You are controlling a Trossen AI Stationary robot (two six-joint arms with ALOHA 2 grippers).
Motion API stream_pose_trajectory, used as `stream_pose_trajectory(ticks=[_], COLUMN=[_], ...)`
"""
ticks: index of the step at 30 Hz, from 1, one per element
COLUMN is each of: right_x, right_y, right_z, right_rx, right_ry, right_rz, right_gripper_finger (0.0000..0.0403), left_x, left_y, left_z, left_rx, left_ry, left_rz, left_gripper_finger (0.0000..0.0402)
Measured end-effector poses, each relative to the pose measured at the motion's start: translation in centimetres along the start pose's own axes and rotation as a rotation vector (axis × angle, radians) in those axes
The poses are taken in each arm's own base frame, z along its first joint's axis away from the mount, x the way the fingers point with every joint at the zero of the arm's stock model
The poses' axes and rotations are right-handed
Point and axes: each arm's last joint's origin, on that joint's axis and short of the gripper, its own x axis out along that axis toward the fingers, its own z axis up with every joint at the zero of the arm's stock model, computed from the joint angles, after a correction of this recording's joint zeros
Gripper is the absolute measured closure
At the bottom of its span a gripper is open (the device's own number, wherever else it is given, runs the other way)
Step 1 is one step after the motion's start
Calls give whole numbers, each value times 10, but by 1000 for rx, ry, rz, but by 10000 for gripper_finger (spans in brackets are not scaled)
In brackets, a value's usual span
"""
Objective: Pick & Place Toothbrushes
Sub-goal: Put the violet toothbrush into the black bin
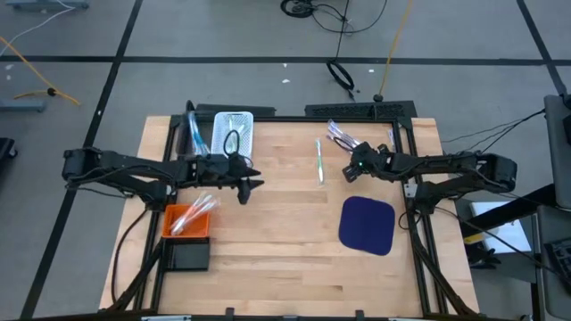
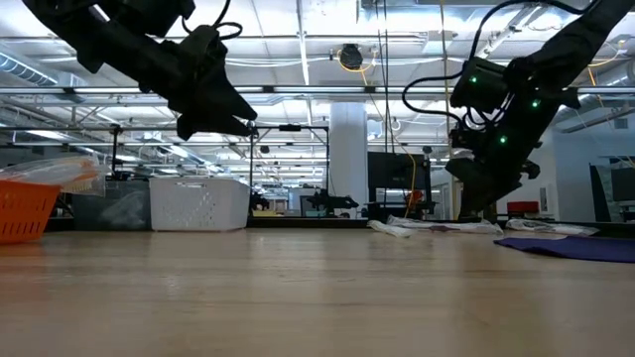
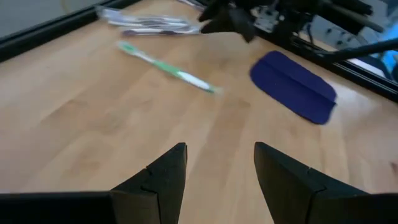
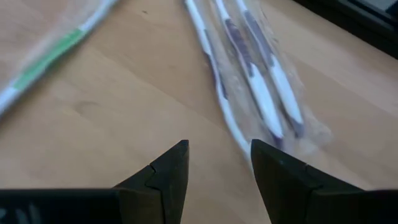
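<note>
- Wooden table [image 1: 268, 241] carries an orange bin [image 1: 185, 222], white basket [image 1: 234, 131] and blue mat [image 1: 368, 224]
- Green toothbrush [image 1: 319, 161] lies mid-table; wrapped purple toothbrushes [image 4: 261, 81] beside right gripper [image 1: 351, 169]
- Left gripper [image 1: 252, 185] released, empty
- Right gripper's jaws apart, empty

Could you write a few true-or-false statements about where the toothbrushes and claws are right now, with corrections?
1. The green toothbrush lies alone on the bare table. True.
2. The left claw holds a toothbrush. False: it is open and empty.
3. The orange basket has toothbrushes in it. True.
4. The right claw rests on the blue mat. False: it hovers open by the purple-and-white toothbrushes.
</note>
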Motion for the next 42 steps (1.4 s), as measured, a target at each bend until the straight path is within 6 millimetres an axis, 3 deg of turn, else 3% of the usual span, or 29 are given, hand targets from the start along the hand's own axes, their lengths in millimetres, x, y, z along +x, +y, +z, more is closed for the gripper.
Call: stream_pose_trajectory(ticks=[6, 16, 24, 28, 34, 42], right_x=[4, 12, 13, 13, 16, 14], right_y=[-9, -19, -19, -18, -24, -19], right_z=[-2, -26, -26, -22, -25, -24], right_rx=[2, -9, -4, -2, 11, 26], right_ry=[36, 93, 71, 43, 112, 97], right_rz=[-40, -65, -65, -30, -19, 36], right_gripper_finger=[239, 239, 245, 283, 391, 402], left_x=[0, -2, -2, -2, -2, -2], left_y=[-8, -16, -18, -18, -18, -18], left_z=[-3, -5, -3, -3, -3, -3], left_rx=[21, 38, 58, 58, 58, 59], left_ry=[11, 8, -8, -8, -7, -8], left_rz=[-30, -73, -86, -86, -86, -86], left_gripper_finger=[215, 215, 215, 215, 215, 215])
